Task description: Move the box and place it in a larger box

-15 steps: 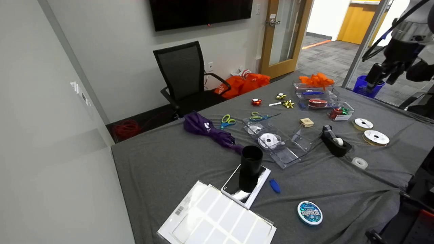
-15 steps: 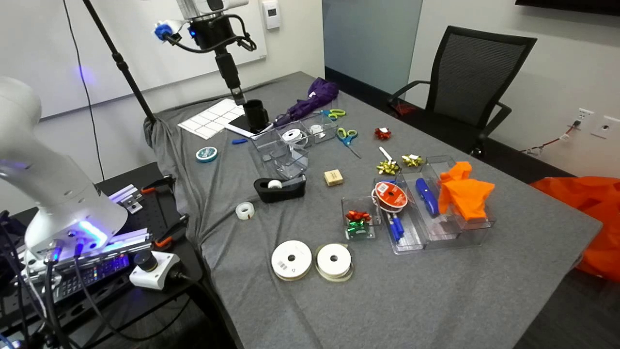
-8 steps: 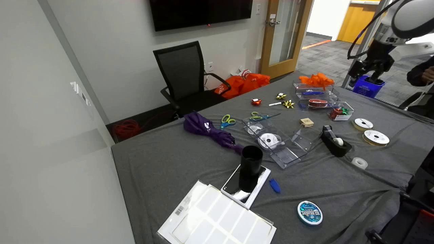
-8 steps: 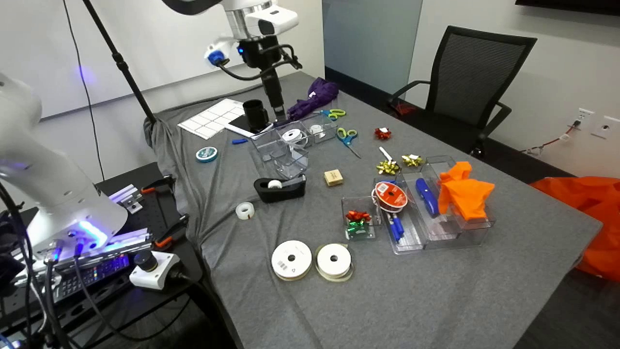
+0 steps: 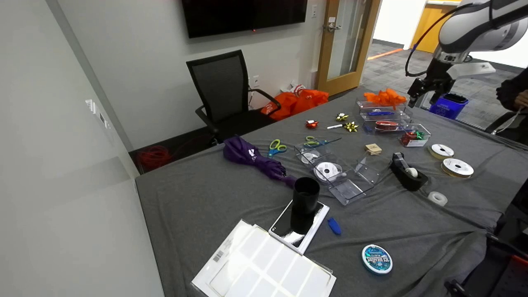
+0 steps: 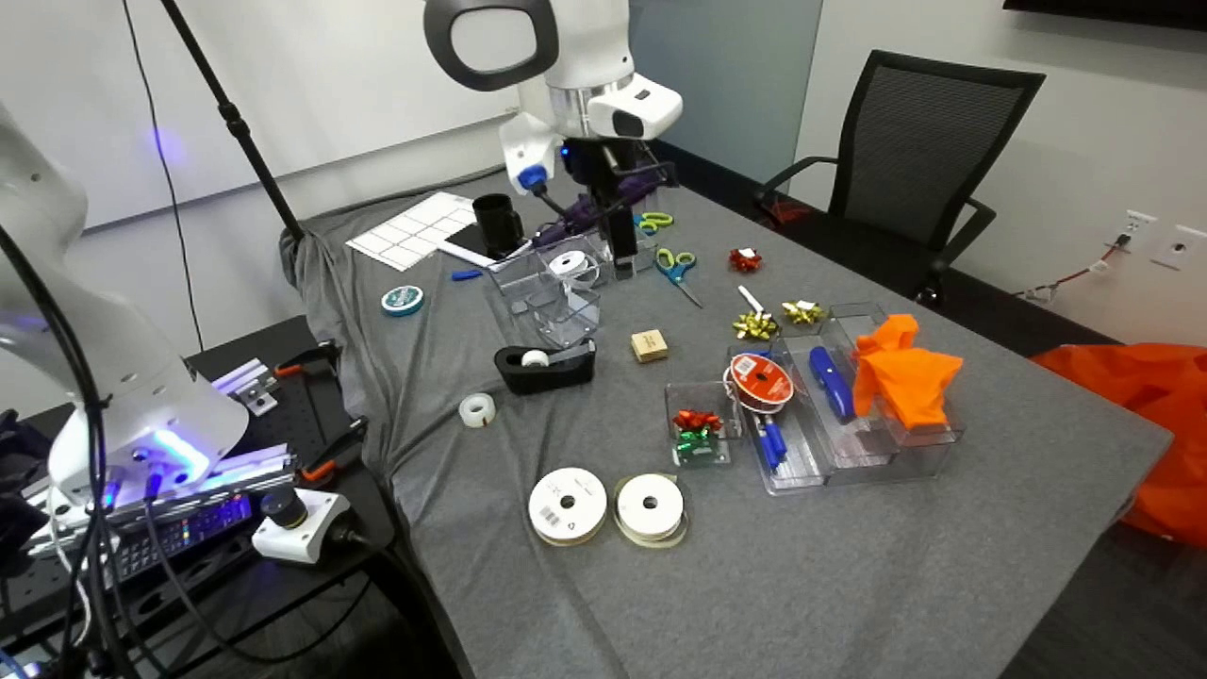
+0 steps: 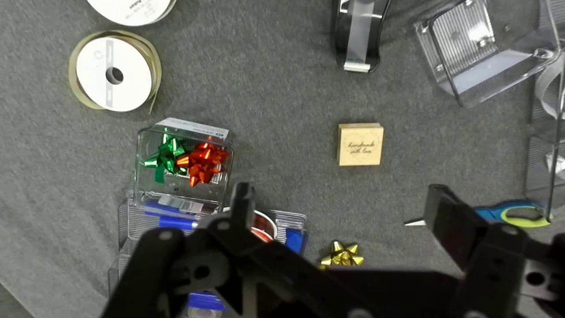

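Note:
The small tan box (image 7: 360, 145) lies flat on the grey cloth, with "handmade with love" on its top. It shows in both exterior views (image 5: 373, 149) (image 6: 649, 345). My gripper (image 7: 342, 194) is open and empty, held high above the table. In the wrist view the box lies ahead of the gap between its fingers, apart from them. The gripper also shows in both exterior views (image 5: 424, 98) (image 6: 622, 266). Several clear plastic containers are larger than the box: a small bin (image 6: 566, 321), a divided tray (image 5: 348, 192) and a bin with bows (image 6: 702, 453). Which one is the larger box I cannot tell.
A black tape dispenser (image 6: 545, 370) stands near the box. A clear tray (image 6: 882, 467) holds an orange cloth and blue tools. Scissors (image 6: 677, 269), gold bows (image 6: 756, 326), ribbon spools (image 6: 568, 506), a purple umbrella (image 5: 255, 159) and a black cylinder (image 5: 306, 196) also lie around.
The arm has swung across the table and down towards the small tan box. The box and other table objects have not moved.

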`<state>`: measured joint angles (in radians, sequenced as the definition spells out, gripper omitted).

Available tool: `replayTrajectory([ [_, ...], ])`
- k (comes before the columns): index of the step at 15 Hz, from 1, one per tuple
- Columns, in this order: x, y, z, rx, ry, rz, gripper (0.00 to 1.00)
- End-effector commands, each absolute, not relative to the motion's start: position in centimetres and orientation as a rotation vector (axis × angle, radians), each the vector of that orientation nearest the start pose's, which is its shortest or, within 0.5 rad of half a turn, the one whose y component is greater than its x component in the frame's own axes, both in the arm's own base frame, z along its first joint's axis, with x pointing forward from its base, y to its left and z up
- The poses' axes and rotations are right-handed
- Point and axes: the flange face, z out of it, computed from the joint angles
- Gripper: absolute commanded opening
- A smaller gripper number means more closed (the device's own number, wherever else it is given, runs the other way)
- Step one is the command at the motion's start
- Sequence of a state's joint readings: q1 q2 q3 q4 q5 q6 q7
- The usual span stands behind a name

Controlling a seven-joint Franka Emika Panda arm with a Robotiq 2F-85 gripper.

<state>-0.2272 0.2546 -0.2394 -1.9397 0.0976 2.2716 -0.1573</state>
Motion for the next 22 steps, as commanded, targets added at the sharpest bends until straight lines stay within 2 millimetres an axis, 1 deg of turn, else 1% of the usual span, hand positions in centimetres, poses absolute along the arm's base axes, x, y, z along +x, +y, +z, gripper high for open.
replayTrajectory([
  [1, 57.4, -30.3, 35.2, -3.082, 0.496, -0.172, 1.0],
  [2, 56.3, -28.7, 35.8, -3.094, 0.538, -0.15, 1.0],
  [3, 56.5, -29.2, 35.5, -3.096, 0.539, -0.149, 1.0],
  [4, 56.5, -29.3, 35.3, -3.097, 0.542, -0.143, 1.0],
  [9, 56.7, -28.8, 35.6, -3.095, 0.537, -0.152, 1.0],
  [10, 57.2, -29.4, 34.4, -3.098, 0.513, -0.126, 1.0],
  [11, 57.5, -29.8, 33.8, -3.079, 0.509, -0.116, 1.0],
  [15, 59.1, -31.6, 31.9, -3.007, 0.552, -0.132, 1.0],
  [17, 60.3, -32.7, 31.0, -2.98, 0.535, -0.146, 1.0],
  [22, 63.0, -34.8, 27.5, -2.979, 0.498, -0.141, 1.0],
])
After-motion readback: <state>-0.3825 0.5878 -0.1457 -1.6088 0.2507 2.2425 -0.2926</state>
